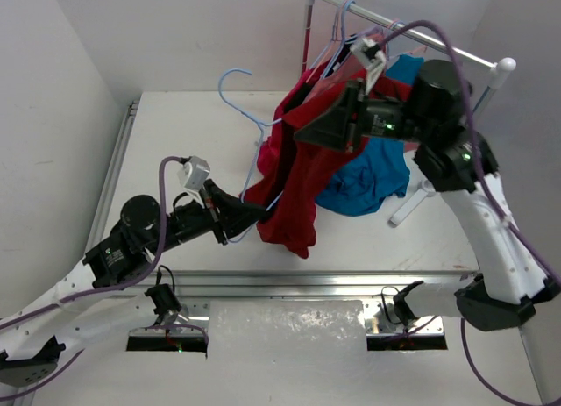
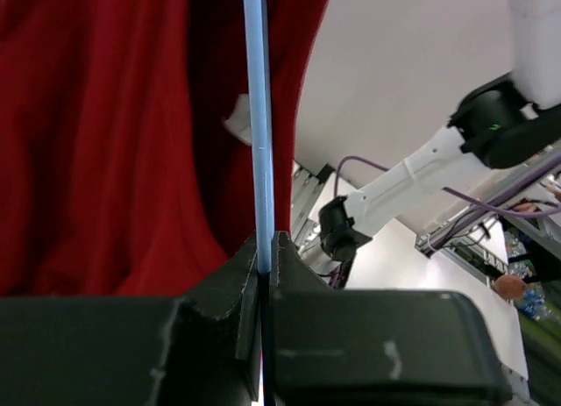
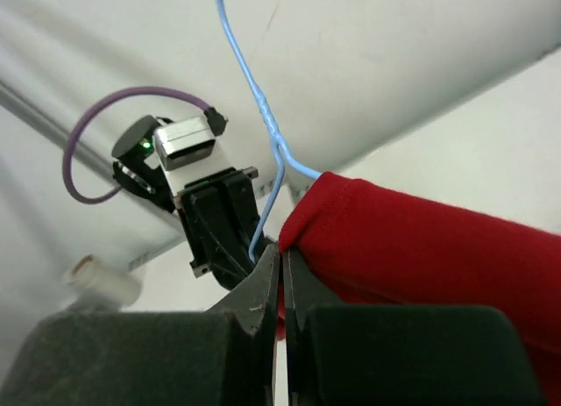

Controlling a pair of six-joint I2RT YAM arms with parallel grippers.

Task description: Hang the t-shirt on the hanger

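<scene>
Above the white table (image 1: pixel 175 143), seen from overhead, the t-shirt (image 1: pixel 298 187) hangs bunched in the air between the two arms, its lower folds near the table's front rail. Left of it the tabletop lies bare up to the wall (image 1: pixel 53 117). To the right a teal shirt (image 1: pixel 368 182) crowds the foot of the clothes rack (image 1: pixel 403 33). The hanger (image 1: pixel 235 80) pokes its hook out of the red cloth toward the back wall. The left gripper (image 1: pixel 254 211) reaches in low, and the right gripper (image 1: pixel 302 130) comes in high from the rack side. The rack bar carries a few more hangers, too tangled for me to count. Otherwise I see the red shirt, the teal shirt, other clothes on the rack and two arms.

From the left wrist, the jaws are pinched tight on the hanger's thin blue wire (image 2: pixel 256 90), with red cloth (image 2: pixel 105 134) hanging behind it.

From the right wrist, the jaws are clamped on the rolled edge of the t-shirt (image 3: pixel 421 248), and the hanger wire (image 3: pixel 250 81) runs down just beside the tips.
</scene>
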